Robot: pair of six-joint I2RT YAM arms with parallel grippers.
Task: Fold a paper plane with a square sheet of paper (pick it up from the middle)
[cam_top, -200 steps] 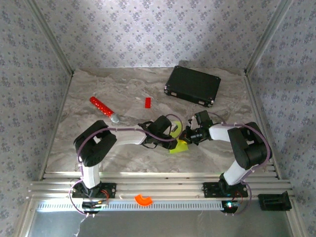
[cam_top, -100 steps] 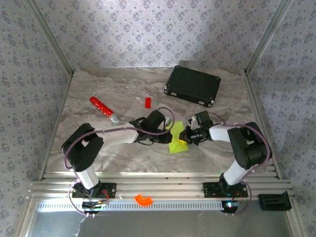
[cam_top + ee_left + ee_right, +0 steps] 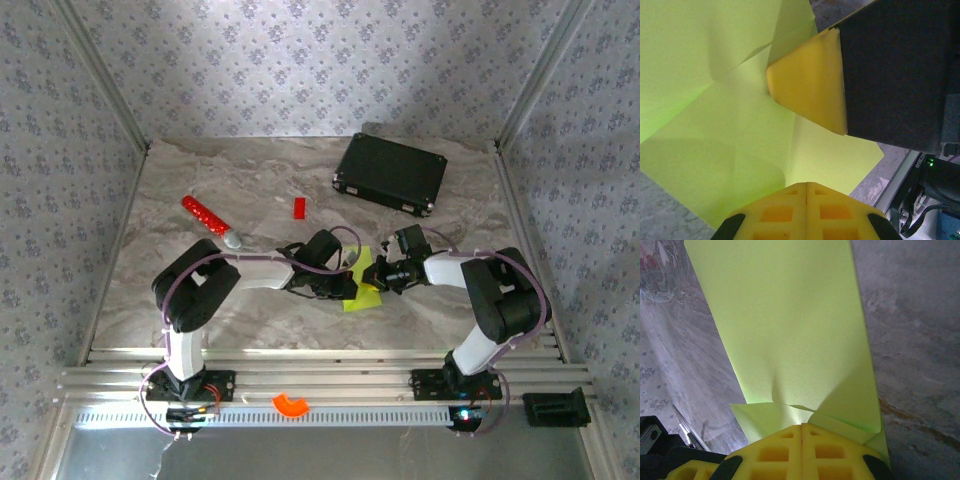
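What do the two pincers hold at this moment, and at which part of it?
Both are shut on the paper: the left pincer pinches one edge, the right pincer a creased edge close beside it.

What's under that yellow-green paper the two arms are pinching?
The marbled table shows around the square sheet of paper, which the left gripper and right gripper pinch. Whatever lies directly beneath the sheet is covered.
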